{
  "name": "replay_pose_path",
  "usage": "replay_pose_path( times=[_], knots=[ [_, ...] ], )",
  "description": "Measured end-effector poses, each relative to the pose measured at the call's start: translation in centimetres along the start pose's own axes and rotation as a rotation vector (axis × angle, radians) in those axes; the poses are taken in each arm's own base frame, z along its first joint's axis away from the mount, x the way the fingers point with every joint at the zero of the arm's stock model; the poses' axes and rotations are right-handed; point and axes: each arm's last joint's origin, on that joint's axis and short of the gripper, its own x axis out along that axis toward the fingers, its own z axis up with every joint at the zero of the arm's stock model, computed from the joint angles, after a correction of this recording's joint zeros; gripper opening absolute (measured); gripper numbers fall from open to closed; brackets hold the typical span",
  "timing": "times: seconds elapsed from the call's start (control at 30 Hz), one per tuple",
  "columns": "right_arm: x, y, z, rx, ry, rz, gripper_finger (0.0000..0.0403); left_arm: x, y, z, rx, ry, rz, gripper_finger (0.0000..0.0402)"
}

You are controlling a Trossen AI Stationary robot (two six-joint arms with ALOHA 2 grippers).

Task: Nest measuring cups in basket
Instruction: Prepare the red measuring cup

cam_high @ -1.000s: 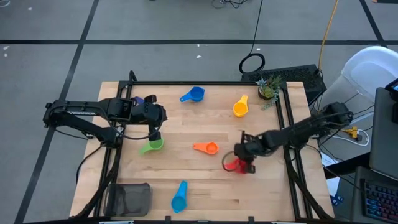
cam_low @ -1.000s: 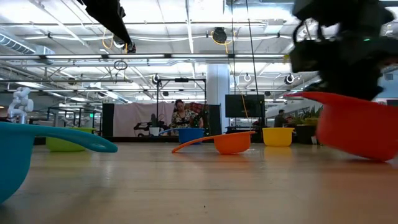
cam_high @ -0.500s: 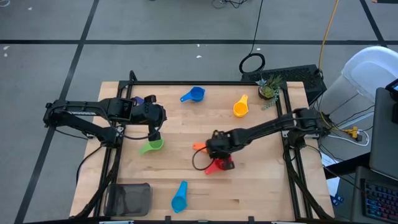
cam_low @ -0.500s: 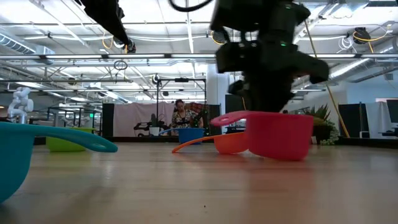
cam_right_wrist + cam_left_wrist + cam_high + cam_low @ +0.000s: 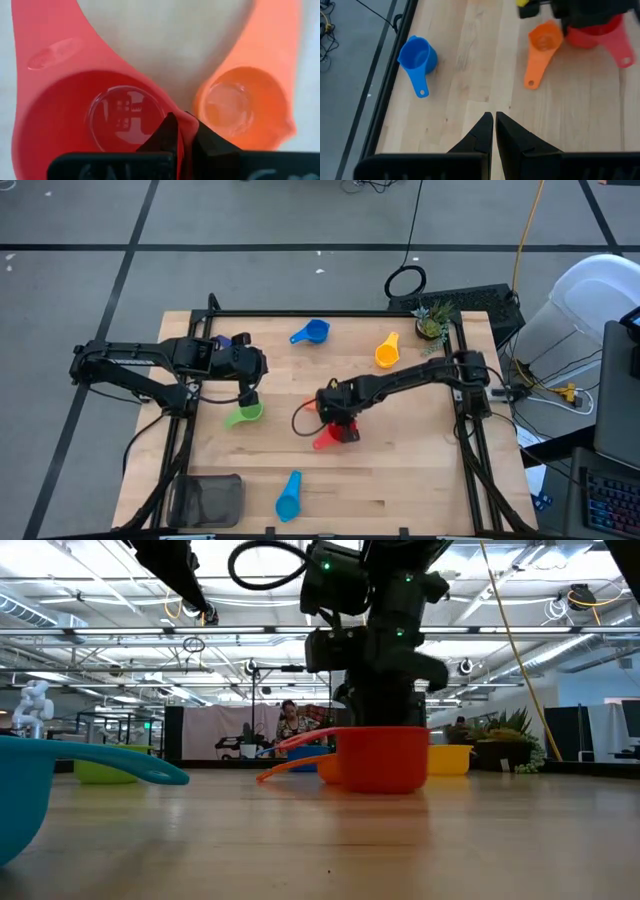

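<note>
My right gripper [image 5: 338, 423] is at the table's middle, shut on the red measuring cup [image 5: 328, 436], whose handle [image 5: 317, 444] points near-left. The orange cup [image 5: 545, 40] stands on its base right beside the red one, mostly hidden under the gripper in the high view. My left gripper [image 5: 250, 397] hangs shut, holding nothing, above the green cup [image 5: 243, 415]. The blue cup [image 5: 313, 332] and yellow cup [image 5: 386, 353] sit at the far side, and the light blue cup [image 5: 288, 498] lies near the front. The dark basket [image 5: 205, 500] stands in the near left corner. My right gripper pinches the red cup's wall at the rim [image 5: 187, 119], on the side next to the orange cup and away from the handle. One finger [image 5: 167, 134] is inside the bowl and one outside. The fingers point steeply down. The cup [image 5: 380, 758] sits upright and level; whether its base touches the table, I cannot tell.
A small potted plant [image 5: 432, 323] stands at the far right corner. A black frame [image 5: 330, 313] runs along the table's edges. Bare wood lies between the red cup and the basket.
My right gripper has carried the red cup from the table's right side toward the left, to the middle beside the orange cup, rolling its wrist on the way. The cup was tilted and is now level, its handle swung toward the near left.
</note>
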Motion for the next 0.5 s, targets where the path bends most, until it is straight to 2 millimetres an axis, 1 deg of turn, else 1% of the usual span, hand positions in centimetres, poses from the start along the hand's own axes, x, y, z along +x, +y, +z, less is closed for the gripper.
replay_pose_path(
  times=[0.13, 0.27, 0.37, 0.5],
  knots=[
    [-0.1, -2.5, 0.1, 0.047, -0.048, -0.034, 0.0000, 0.0, 0.0, 0.0, -0.002, 0.000, 0.000, 0.0026],
    [-0.1, -4.1, -0.2, 0.071, -0.052, -0.048, 0.0000, 0.0, 0.0, 0.0, -0.007, 0.000, 0.000, 0.0026],
    [-0.1, -4.5, -0.4, 0.081, -0.046, -0.044, 0.0000, 0.0, 0.0, 0.0, -0.005, 0.004, 0.000, 0.0026],
    [-0.1, -4.1, -0.5, 0.075, -0.032, -0.030, 0.0000, 0.0, 0.0, -0.2, -0.001, 0.017, -0.001, 0.0026]
  ],
)
